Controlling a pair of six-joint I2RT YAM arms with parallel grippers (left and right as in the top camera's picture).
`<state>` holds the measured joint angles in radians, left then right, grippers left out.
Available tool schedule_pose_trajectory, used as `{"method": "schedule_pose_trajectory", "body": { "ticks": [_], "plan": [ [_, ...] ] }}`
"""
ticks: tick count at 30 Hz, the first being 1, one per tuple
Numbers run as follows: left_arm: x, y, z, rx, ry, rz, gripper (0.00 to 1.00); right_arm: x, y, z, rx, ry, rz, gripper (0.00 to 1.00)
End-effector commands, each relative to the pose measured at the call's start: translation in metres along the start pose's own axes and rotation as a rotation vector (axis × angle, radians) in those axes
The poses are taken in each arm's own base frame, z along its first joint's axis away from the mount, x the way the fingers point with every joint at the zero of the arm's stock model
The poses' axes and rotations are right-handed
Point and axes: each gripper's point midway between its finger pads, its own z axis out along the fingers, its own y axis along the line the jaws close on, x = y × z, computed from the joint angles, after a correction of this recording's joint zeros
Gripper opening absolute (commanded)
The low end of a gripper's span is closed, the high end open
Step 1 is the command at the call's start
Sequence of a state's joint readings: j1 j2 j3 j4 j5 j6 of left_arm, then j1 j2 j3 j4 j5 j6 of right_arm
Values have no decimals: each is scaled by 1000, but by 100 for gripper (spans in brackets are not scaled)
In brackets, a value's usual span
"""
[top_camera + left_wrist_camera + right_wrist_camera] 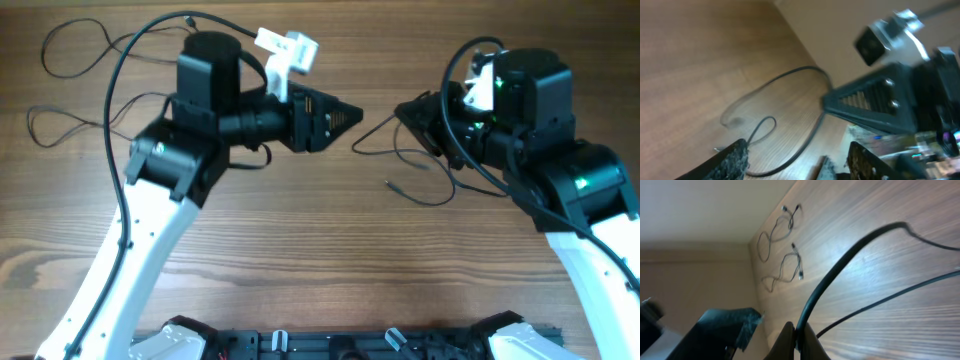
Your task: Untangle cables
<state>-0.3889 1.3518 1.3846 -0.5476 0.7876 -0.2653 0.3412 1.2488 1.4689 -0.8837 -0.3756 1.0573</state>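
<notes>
**Pincer state.** The right pincer (796, 335) has its fingers pressed together on one cable (850, 260), which leaves the fingertips and climbs away over the desk (300, 250). The left pincer (799, 150) stands wide open and holds nothing.

**Location of the task items.** The gripped cable lies between the two arms. In the overhead view it runs from the right pincer's tip diagonally toward the left pincer, then loops back toward the desk's near edge, ending in a loose plug end (388, 183). The other two cables (774, 230) (782, 267) lie well apart from it at the far-left side, each as a separate loose strand; neither touches the gripped cable.

**Governing relation.** The slack strand's long axis lies diagonally across the gap, just beside and below the left pincer's tip. The left arm is the nearer free arm. Judgement: a second grasp on this strand would best approach across the axis, with the open fingers straddling it.
</notes>
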Motion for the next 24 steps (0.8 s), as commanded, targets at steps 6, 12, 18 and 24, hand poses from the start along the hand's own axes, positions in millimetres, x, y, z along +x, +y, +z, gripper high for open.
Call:
{"method": "schedule_pose_trajectory", "body": {
  "ticks": [6,12,18,24],
  "plan": [
    [7,7,12,-214,16,398,64,20,14,4,-74,143,20,4],
    [8,9,12,-230,20,411,55,20,15,4,-75,146,24,4],
    [19,4,15,-199,58,398,52,23,16,3,-86,164,24,4],
    [38,-10,21,-139,126,460,51,18,17,4,-86,138,24,4]
  ]
}}
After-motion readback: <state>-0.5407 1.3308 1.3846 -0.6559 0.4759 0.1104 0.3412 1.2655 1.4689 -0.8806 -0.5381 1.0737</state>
